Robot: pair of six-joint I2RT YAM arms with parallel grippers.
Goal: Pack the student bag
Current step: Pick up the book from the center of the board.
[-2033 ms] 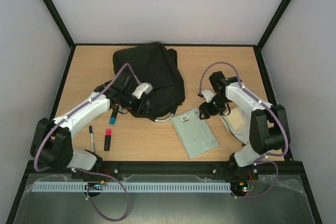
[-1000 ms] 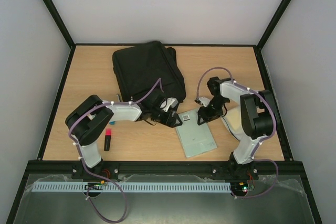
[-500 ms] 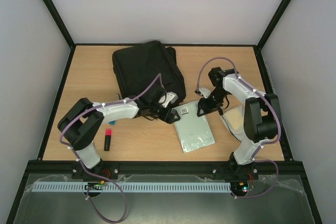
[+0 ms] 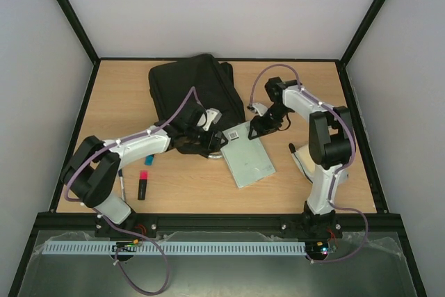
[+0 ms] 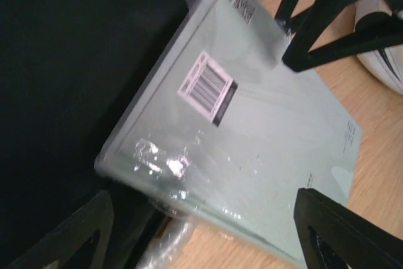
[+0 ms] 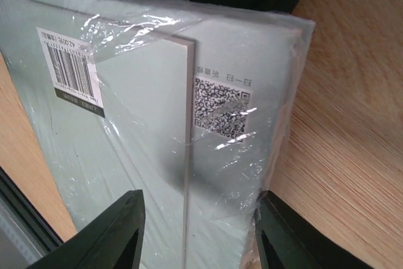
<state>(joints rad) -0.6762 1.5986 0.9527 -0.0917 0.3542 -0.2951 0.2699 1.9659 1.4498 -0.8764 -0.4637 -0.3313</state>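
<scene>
The student bag [image 4: 195, 95] is a large black backpack lying at the back centre; its black fabric fills the left of the left wrist view [image 5: 63, 61]. A pale green book [image 4: 247, 158] in clear plastic wrap lies in front of it, its far corner against the bag. My left gripper [image 4: 212, 140] is open at the book's left edge, the book [image 5: 252, 124] between its spread fingers [image 5: 63, 237]. My right gripper [image 4: 256, 129] is open at the book's far corner, and the book [image 6: 157, 124] lies between its fingers [image 6: 107, 237].
A red and black highlighter [image 4: 143, 184] and a pen [image 4: 122, 184] lie at the front left under the left arm. A pale cream object [image 4: 306, 161] lies by the right arm. The right gripper's black fingers [image 5: 315, 23] show in the left wrist view.
The book has slid left and towards the back, up against the bag. Both grippers have moved with it, the left arm swinging back to the left and the right arm reaching further back.
</scene>
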